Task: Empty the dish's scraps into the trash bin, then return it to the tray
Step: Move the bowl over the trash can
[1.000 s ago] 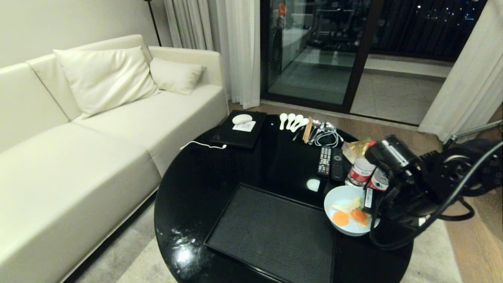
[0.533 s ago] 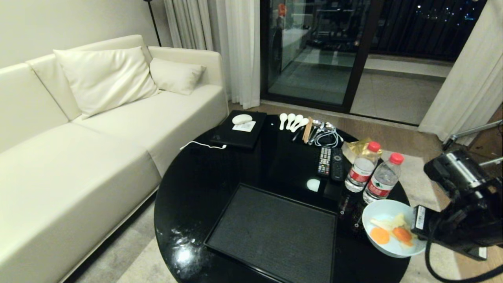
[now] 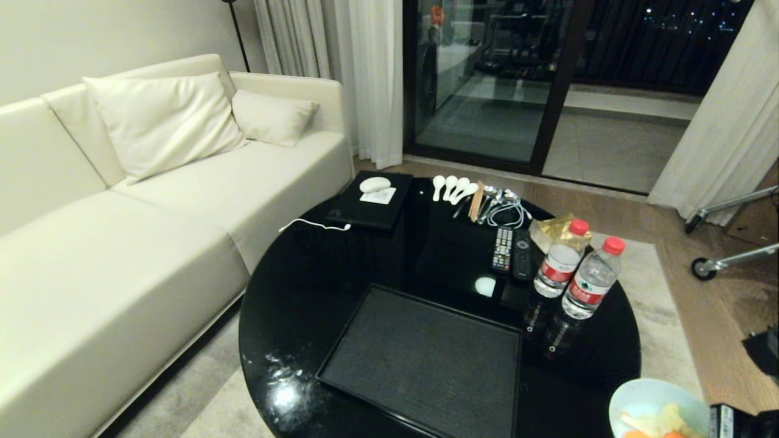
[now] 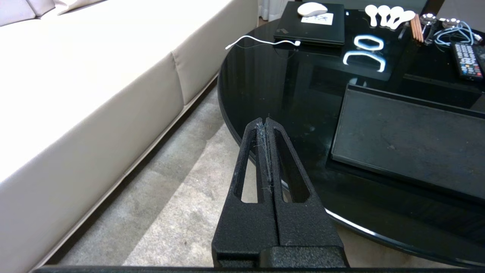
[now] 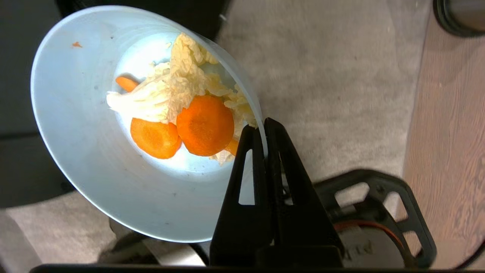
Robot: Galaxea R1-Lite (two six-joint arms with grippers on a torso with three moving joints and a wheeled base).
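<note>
From my head camera I am looking down on the round black table (image 3: 341,286), where the tray (image 3: 420,365) is lying flat near the front edge with nothing on it. The dish (image 3: 645,403) is showing only at the lower right corner, off the table's rim and over the rug, with my right gripper barely in view beside it. I am seeing no trash bin here.

Through my left wrist camera, my left gripper (image 4: 266,125) is hanging with its fingers pressed together on nothing, over the rug beside the table edge, parked.

Through my right wrist camera, my right gripper (image 5: 260,131) is pinching the dish (image 5: 94,151) by its thin rim, one finger inside and one outside the wall. The scraps (image 5: 182,113), orange slices and pale leafy bits, are sitting low in the bowl against the side nearest my fingers. At the frame's corner a dark round edge is showing, possibly the bin, though I cannot tell.

I am judging the dish as light, rigid, smooth and likely breakable; an edge pinch on a glossy wall could slip or swivel as I tilt, so I would be tipping it slowly. The damp-looking scraps may cling.
</note>
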